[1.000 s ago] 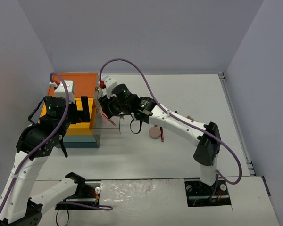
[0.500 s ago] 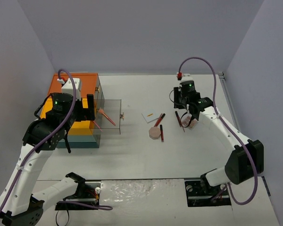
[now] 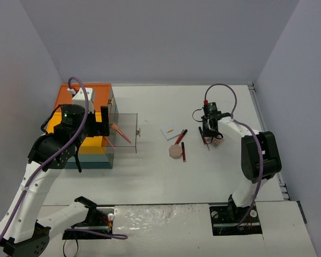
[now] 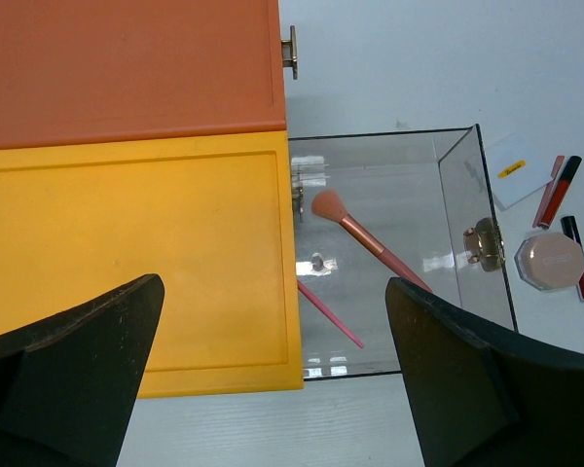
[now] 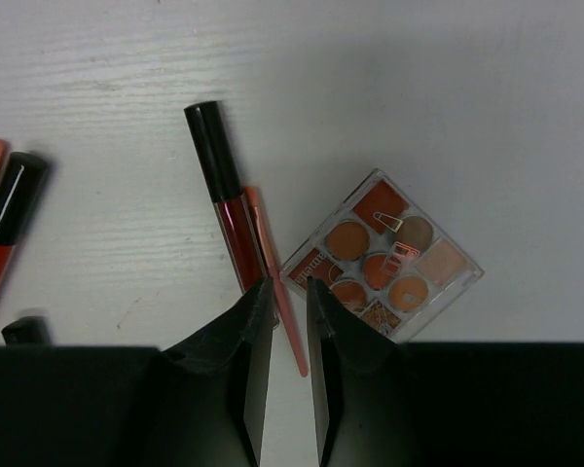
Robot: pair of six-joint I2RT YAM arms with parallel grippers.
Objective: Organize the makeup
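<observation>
My right gripper (image 5: 290, 290) (image 3: 210, 132) is down on the table with its jaws narrowed either side of a thin pink pencil (image 5: 273, 268); a slim gap still shows. A dark red lip gloss tube (image 5: 229, 209) lies against its left finger and a clear palette (image 5: 384, 258) (image 3: 217, 141) of orange pans touches its right. A white card (image 3: 169, 132), a red tube (image 3: 181, 136), a round pink compact (image 3: 175, 151) and a dark tube (image 3: 183, 152) lie mid-table. My left gripper (image 4: 282, 375) (image 3: 100, 124) hangs wide open above the box, holding nothing.
The teal box (image 3: 88, 158), topped orange (image 4: 127, 68) and yellow (image 4: 136, 243), stands at the left. Its clear drawer (image 4: 462, 175) is pulled out rightward and holds a pink brush (image 4: 355, 229) and a thin pink stick (image 4: 329, 316). Grey walls enclose the table.
My right arm swung from the drawer to the right side of the table, dropped over the pink pencil and narrowed its jaws. The left arm barely moved.
</observation>
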